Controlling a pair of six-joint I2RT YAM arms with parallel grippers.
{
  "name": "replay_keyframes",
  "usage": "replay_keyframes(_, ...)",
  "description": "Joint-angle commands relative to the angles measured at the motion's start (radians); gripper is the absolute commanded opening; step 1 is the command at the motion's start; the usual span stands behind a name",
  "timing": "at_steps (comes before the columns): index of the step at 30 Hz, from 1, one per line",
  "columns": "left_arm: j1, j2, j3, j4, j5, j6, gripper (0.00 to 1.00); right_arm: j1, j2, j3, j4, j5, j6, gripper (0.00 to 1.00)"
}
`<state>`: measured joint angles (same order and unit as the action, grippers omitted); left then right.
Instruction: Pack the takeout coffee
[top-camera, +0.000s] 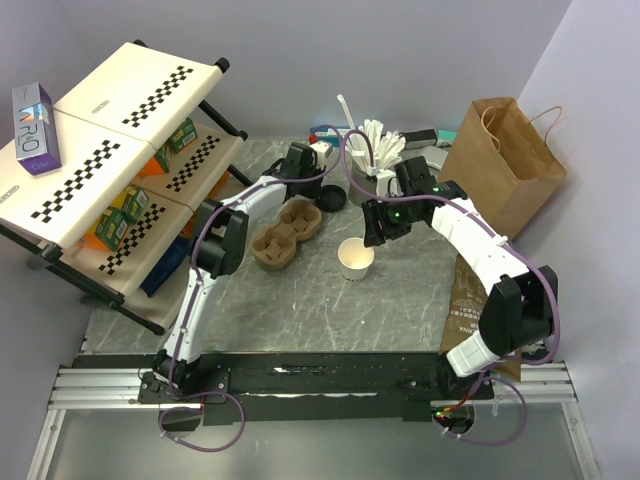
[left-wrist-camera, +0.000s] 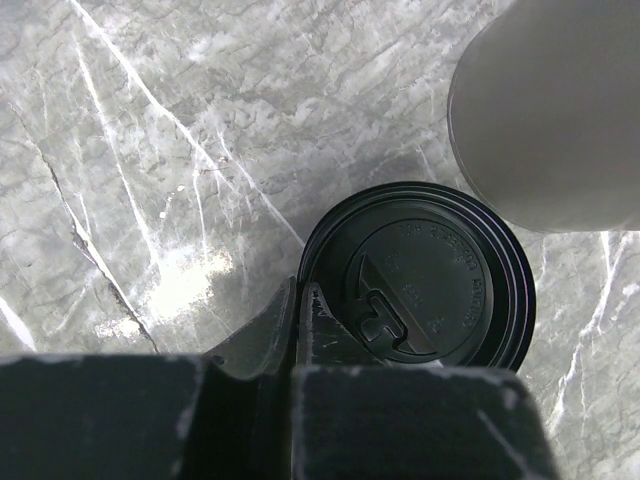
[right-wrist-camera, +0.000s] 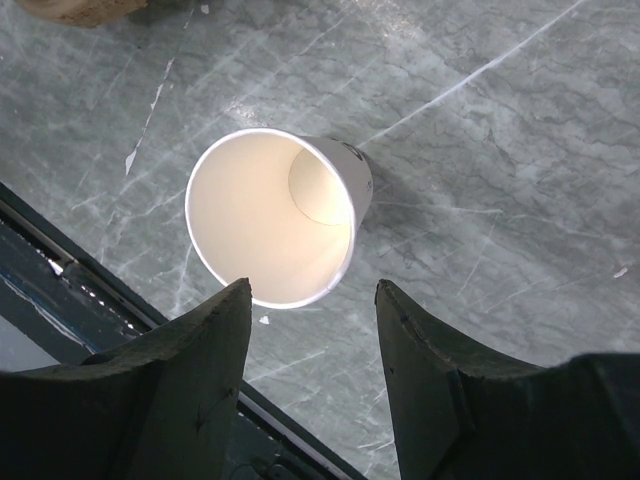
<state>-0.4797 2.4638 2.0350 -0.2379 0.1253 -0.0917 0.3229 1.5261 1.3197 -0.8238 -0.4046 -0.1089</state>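
Left claw (left-wrist-camera: 300, 292): fingers pressed together, tips at the near-left rim of the lid (left-wrist-camera: 420, 280); whether the rim is caught between them cannot be told. Lid: black, round, lying flat on the grey marbled table (left-wrist-camera: 150, 150), top side up, at the back of the table; a grey cup (left-wrist-camera: 550, 110) stands just beside it. Right claw (right-wrist-camera: 312, 298): fingers spread, holding nothing, positioned above the cup (right-wrist-camera: 270, 220) with the near rim of the cup showing between the two fingertips; no contact visible. Cup: white outside, tan inside, upright on the table near its middle, mouth open, no lid on it. Cup and lid lie apart; the pulp carrier (top-camera: 287, 232) sits to the left of the cup; a brown paper bag (top-camera: 505, 165) stands at the back right.
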Motion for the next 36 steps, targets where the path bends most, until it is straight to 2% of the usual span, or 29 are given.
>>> replay_keyframes(1,-0.007,-0.06,-0.007,0.0,-0.009,0.0,0.01,0.002,-0.05,0.013,0.006,0.007,-0.005,0.6)
replay_keyframes(11,-0.005,-0.155,-0.018,-0.018,0.043,0.023,0.01,0.002,-0.095,0.006,0.015,0.006,-0.046,0.61)
replay_keyframes(15,0.015,-0.158,0.002,-0.052,0.233,0.004,0.01,0.002,-0.118,-0.004,0.021,-0.013,-0.057,0.61)
replay_keyframes(19,0.026,-0.195,-0.062,-0.055,0.316,-0.026,0.01,0.002,-0.144,-0.007,0.017,-0.033,-0.078,0.61)
replay_keyframes(23,0.045,-0.278,-0.102,-0.11,0.333,-0.028,0.01,0.002,-0.188,0.013,-0.006,-0.106,-0.226,0.61)
replay_keyframes(26,0.059,-0.319,-0.104,-0.185,0.355,-0.002,0.01,0.002,-0.245,-0.023,0.031,-0.086,-0.316,0.62)
replay_keyframes(30,0.059,-0.316,-0.105,-0.176,0.304,0.006,0.01,0.01,-0.262,-0.042,0.06,-0.057,-0.339,0.62)
replay_keyframes(33,0.059,-0.238,-0.017,-0.189,0.272,0.004,0.01,0.021,-0.238,-0.016,0.038,-0.063,-0.311,0.62)
replay_keyframes(36,0.059,-0.187,0.008,-0.169,0.277,0.038,0.01,0.042,-0.238,-0.01,0.046,-0.059,-0.302,0.62)
